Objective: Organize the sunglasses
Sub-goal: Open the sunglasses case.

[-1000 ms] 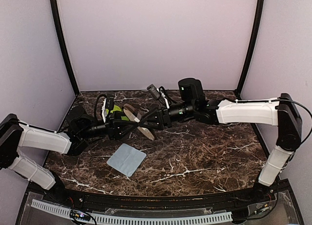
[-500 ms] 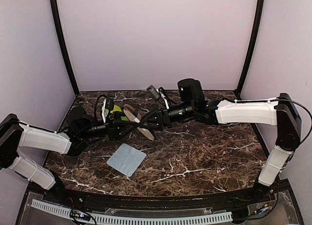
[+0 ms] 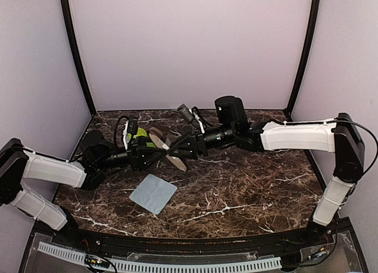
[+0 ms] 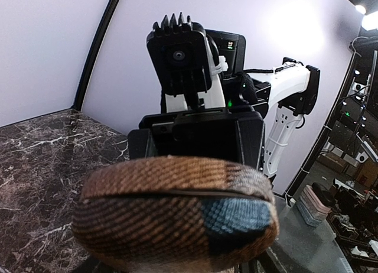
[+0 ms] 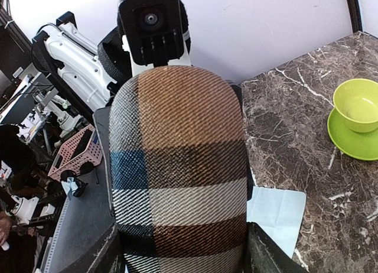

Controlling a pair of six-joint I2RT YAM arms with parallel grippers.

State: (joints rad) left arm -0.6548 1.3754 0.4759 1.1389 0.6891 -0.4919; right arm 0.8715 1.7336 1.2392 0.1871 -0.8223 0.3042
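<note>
A brown, white and blue plaid glasses case (image 3: pixel 176 160) hangs above the table's left middle, held between both arms. My left gripper (image 3: pixel 152 155) is shut on its middle. In the left wrist view the case (image 4: pixel 177 211) fills the lower frame, its seam closed, and hides the fingers. My right gripper (image 3: pixel 180 149) is shut on the middle too. In the right wrist view the case (image 5: pixel 180 166) stands lengthwise between the dark fingers (image 5: pixel 269 252). The sunglasses are out of view.
A light blue cloth (image 3: pixel 153 193) lies flat on the marble table (image 3: pixel 248 190) in front of the case, and shows too in the right wrist view (image 5: pixel 276 213). A green cup on a green saucer (image 5: pixel 354 116) sits behind the left gripper (image 3: pixel 139 133).
Both arms stay almost still with the case between them. The right wrist has stayed in place.
</note>
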